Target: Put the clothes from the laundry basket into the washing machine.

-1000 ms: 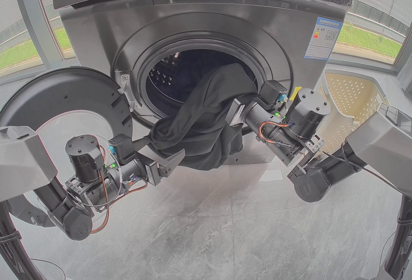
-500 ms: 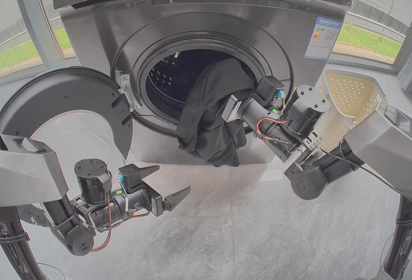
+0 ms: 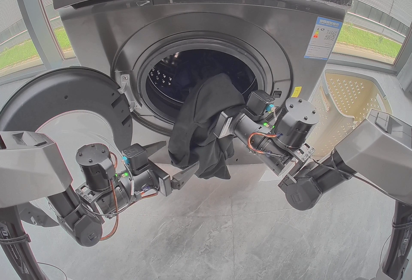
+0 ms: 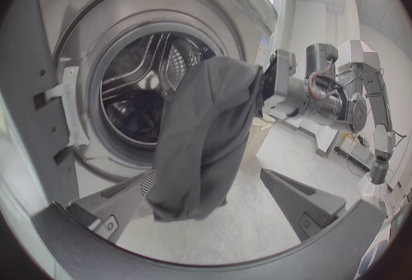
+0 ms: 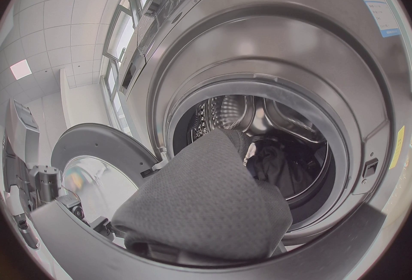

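Note:
A black garment [image 3: 201, 122] hangs in front of the open mouth of the washing machine [image 3: 193, 23], draped over my right gripper [image 3: 216, 122], which is shut on it with its fingers hidden under the cloth. The garment's lower end dangles below the drum rim. My left gripper [image 3: 171, 160] stands open just left of that end, one finger on each side of the hanging cloth [image 4: 201, 139] in the left wrist view, where my left gripper [image 4: 206, 172] frames it. The right wrist view shows the garment [image 5: 206, 208] bunched before the drum, with dark clothes [image 5: 274, 169] lying inside.
The round washer door [image 3: 64, 96] is swung open at the left, close to my left arm. A cream perforated laundry basket [image 3: 347, 109] stands to the right of the machine. Grey tiled floor [image 3: 231, 225] lies in front.
My left gripper dipped low, then rose back beside the garment's lower end. My right gripper lifted the garment towards the drum, then drew it left and down.

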Controlling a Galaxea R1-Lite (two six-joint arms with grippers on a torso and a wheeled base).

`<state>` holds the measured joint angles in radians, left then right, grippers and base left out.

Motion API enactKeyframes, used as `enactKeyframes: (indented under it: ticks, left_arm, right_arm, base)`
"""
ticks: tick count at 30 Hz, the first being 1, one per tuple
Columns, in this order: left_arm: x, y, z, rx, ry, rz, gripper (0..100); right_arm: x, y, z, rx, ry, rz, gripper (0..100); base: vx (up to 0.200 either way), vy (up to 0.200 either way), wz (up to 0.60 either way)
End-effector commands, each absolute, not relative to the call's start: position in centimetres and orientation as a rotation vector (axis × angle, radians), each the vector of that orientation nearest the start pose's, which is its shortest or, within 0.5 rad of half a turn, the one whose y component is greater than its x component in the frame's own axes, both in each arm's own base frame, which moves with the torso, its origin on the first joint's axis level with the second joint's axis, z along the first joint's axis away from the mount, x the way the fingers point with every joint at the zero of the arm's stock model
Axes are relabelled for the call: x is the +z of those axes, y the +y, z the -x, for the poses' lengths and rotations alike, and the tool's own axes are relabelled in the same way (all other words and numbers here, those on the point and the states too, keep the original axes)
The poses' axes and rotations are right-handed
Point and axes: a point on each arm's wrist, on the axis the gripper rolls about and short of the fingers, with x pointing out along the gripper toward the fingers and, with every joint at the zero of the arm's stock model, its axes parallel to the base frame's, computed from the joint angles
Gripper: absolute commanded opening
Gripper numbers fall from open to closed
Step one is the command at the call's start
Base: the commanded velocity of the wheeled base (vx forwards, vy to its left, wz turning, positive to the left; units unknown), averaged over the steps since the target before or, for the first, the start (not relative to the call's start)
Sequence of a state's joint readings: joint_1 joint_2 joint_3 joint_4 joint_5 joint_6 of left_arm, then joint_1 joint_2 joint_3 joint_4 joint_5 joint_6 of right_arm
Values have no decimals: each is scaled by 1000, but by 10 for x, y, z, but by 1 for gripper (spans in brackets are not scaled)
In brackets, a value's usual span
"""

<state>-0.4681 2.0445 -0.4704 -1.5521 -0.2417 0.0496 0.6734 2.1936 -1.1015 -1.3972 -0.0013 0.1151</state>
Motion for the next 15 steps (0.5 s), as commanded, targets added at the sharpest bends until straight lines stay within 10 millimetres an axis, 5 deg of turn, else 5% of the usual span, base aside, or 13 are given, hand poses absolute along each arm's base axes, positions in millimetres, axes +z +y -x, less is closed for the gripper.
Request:
enactKeyframes:
  ticks: [1,15]
  left_arm:
    - [95,-166,-287,-754,-48,-41,100]
    - [89,-195,-324,-763,-100,-32,100]
  right_arm:
    - [153,269,-326,699,-255,-207,0]
    - [158,287,-309,750,-259,-222,0]
  base:
    - [0,0,0]
    - [0,0,0]
